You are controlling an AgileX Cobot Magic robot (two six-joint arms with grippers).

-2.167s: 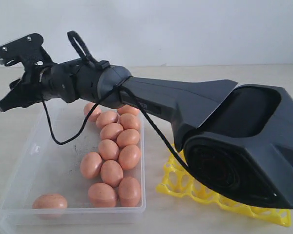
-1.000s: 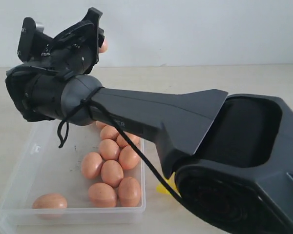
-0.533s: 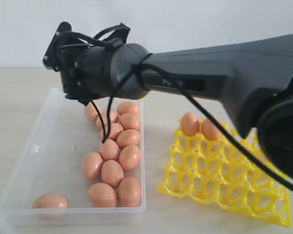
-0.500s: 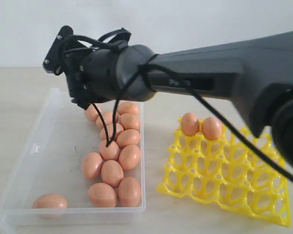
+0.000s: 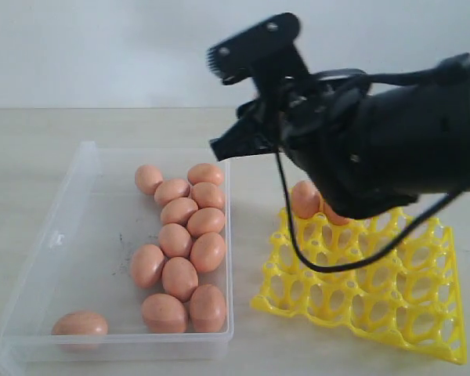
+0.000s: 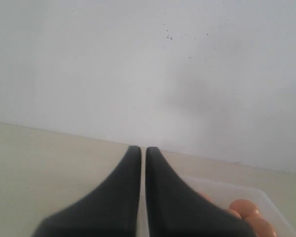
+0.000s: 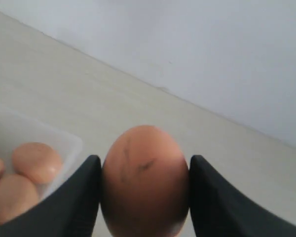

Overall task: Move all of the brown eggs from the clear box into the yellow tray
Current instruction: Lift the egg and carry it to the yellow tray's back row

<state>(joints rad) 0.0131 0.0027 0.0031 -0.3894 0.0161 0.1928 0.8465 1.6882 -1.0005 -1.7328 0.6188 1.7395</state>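
A brown egg [image 7: 144, 182] with dark streaks sits upright between the two black fingers of my right gripper [image 7: 144, 160], which is shut on it. In the exterior view the right gripper [image 5: 233, 142] hangs above the far right corner of the clear box [image 5: 70, 204], and the held egg is hidden there. Several brown eggs [image 5: 189, 235] lie clustered along the box's right side, and one [image 5: 80, 323] lies alone at its front left. Two eggs [image 5: 304, 198] stand in the back cups of the yellow tray [image 5: 360, 301]. My left gripper [image 6: 142, 149] is shut with nothing in it.
The bulky right arm [image 5: 392, 149] hangs over the back of the tray and hides part of it. A pale wall [image 5: 102, 47] stands behind the wooden table [image 5: 23, 149]. The left wrist view catches a box corner [image 6: 266, 197] with eggs [image 6: 244, 207].
The right arm has lifted away from the box's left side and swung right with the egg; it now hangs between the box's far right corner and the tray.
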